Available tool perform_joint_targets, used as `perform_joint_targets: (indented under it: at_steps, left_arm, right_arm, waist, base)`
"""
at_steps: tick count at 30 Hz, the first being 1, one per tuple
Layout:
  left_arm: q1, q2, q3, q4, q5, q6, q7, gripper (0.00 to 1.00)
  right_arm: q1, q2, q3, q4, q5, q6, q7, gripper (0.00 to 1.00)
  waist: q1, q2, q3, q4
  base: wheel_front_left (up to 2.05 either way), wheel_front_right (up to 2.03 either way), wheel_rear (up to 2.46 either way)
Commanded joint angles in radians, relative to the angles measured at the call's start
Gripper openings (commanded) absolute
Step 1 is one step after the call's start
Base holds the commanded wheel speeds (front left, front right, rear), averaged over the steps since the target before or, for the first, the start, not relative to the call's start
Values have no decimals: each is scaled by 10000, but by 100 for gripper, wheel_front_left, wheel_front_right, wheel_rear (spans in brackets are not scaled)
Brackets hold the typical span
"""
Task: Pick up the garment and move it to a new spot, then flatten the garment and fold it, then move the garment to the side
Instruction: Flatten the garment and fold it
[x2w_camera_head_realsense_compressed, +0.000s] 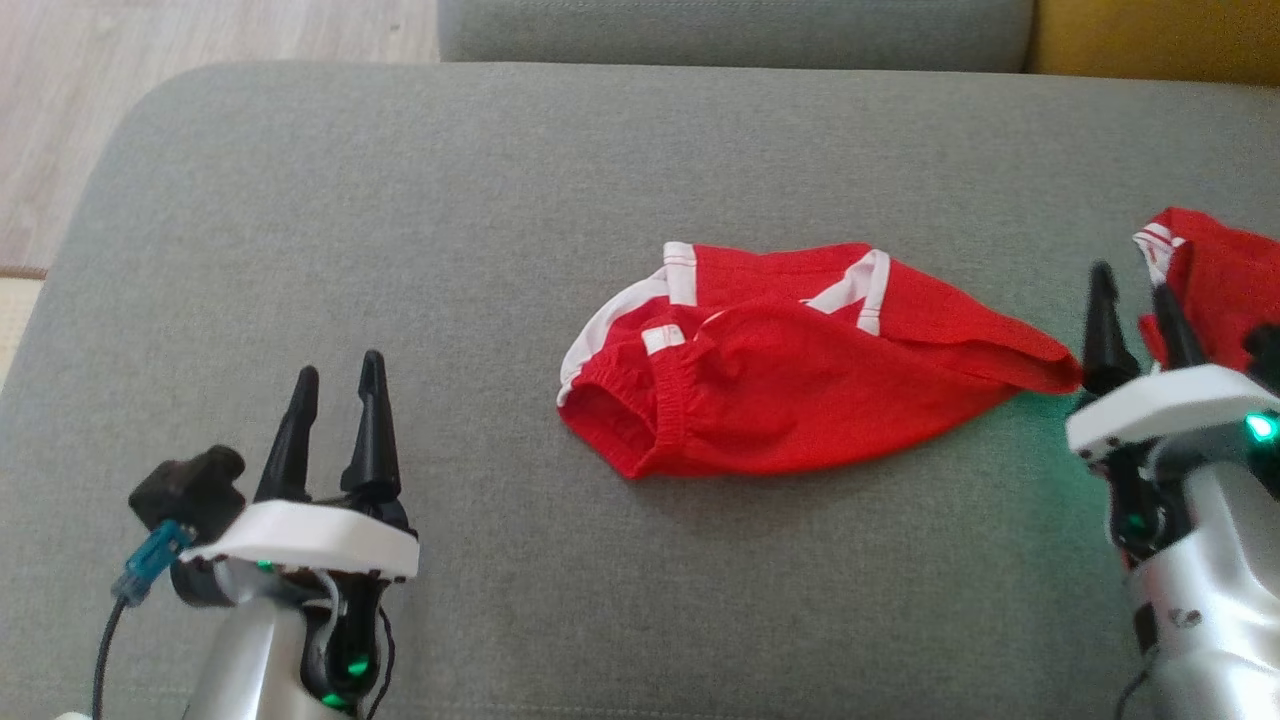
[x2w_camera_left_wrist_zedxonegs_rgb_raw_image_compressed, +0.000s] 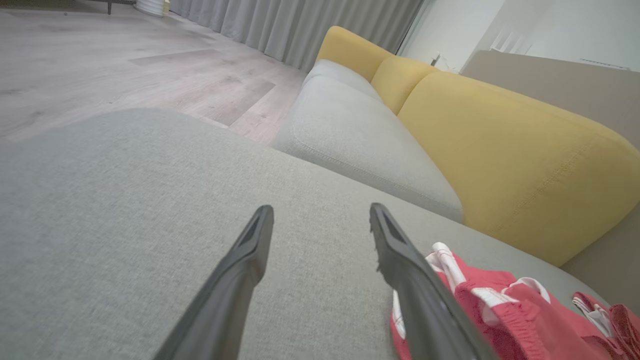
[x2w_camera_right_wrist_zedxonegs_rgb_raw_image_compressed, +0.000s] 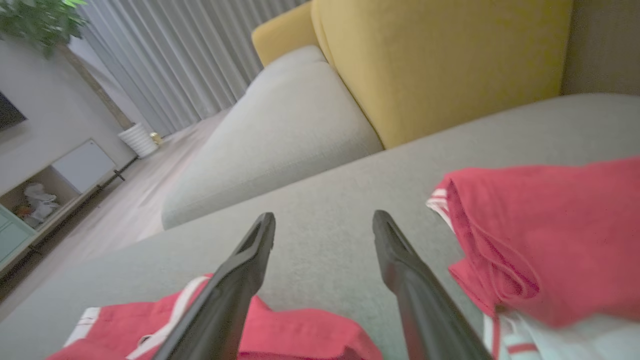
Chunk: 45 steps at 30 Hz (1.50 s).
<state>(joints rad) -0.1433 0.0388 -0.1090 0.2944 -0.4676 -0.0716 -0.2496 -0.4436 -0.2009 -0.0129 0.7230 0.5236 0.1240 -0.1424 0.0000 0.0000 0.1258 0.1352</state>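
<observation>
At the right edge of the head view, right gripper (x2w_camera_head_realsense_compressed: 1130, 285) sits with jaws apart, nothing between them. The right wrist view confirms it: right gripper (x2w_camera_right_wrist_zedxonegs_rgb_raw_image_compressed: 324, 217) has bare grey cushion (x2w_camera_right_wrist_zedxonegs_rgb_raw_image_compressed: 325, 165) in the gap. Its fingers stand just beside the right corner of the garment (x2w_camera_head_realsense_compressed: 800, 380), possibly touching the hem; can't tell.

Left gripper (x2w_camera_head_realsense_compressed: 340, 368) is at lower left, jaws also spread and empty, well apart from the garment. In its wrist view, left gripper (x2w_camera_left_wrist_zedxonegs_rgb_raw_image_compressed: 321, 209) points across bare cushion, with the garment (x2w_camera_left_wrist_zedxonegs_rgb_raw_image_compressed: 500, 310) off to its right.

The garment is red shorts with white trim, lying mid-cushion (x2w_camera_head_realsense_compressed: 400, 250), waistband to the left. It's lumpy: one layer is lapped over another, the edges aren't aligned and the right end tapers to a point.

A second red garment (x2w_camera_head_realsense_compressed: 1220, 270) lies beside the right gripper, near the cushion's right edge.

Progress, as a judgement:
- Pick-and-relocate looks done.
- Flattening isn't done; the cloth is rumpled.
- No clean fold is visible.
- The move to the side is not yet done.
</observation>
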Motion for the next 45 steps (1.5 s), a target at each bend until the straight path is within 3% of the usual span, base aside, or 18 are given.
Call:
perform_joint_targets:
  at_steps: [1, 10, 15, 21, 28, 35, 44, 45]
  left_arm:
    - [-507, 114, 366, -355, 25, -68, -122, 100]
    - [-467, 114, 283, -728, -167, -10, -122, 100]
    - [-385, 114, 139, -864, -203, 20, -122, 100]
    - [-463, 114, -40, -874, -272, 36, -122, 100]
    - [-615, 114, -275, -816, -394, 39, -122, 100]
    - [-838, 114, -595, -761, -641, 101, -122, 100]
    - [-888, 114, -730, -719, -836, 194, -122, 100]
    - [-880, 114, -724, -712, -842, 202, -122, 100]
  right_arm:
    - [-197, 57, 304, -593, -153, 67, -182, 100]
    - [1740, 440, 1083, -3592, -740, 67, -678, 100]
    - [2482, 720, 857, -4369, -949, 67, -488, 100]
    - [2270, 658, 1046, -4873, -1661, 67, 139, 100]
    - [1429, 406, 1490, -4518, -2509, 67, 1296, 100]
    - [12, 96, 1890, -2899, -3238, 67, 3122, 100]
    - [-726, -87, 2273, -1722, -3632, 67, 4020, 100]
    - [-744, -100, 2288, -1643, -3683, 67, 4116, 17]
  waist:
    - [0, 0, -51, -83]
    - [0, 0, -299, -232]
    - [0, 0, -258, -245]
    - [0, 0, -67, -112]
    - [0, 0, 275, 208]
    - [0, 0, 737, 792]
    - [0, 0, 912, 1205]
    - [0, 0, 910, 1218]
  base:
    - [0, 0, 0]
    - [0, 0, 0]
    - [0, 0, 0]
    - [0, 0, 0]
    - [0, 0, 0]
    - [0, 0, 0]
    - [0, 0, 0]
    - [0, 0, 0]
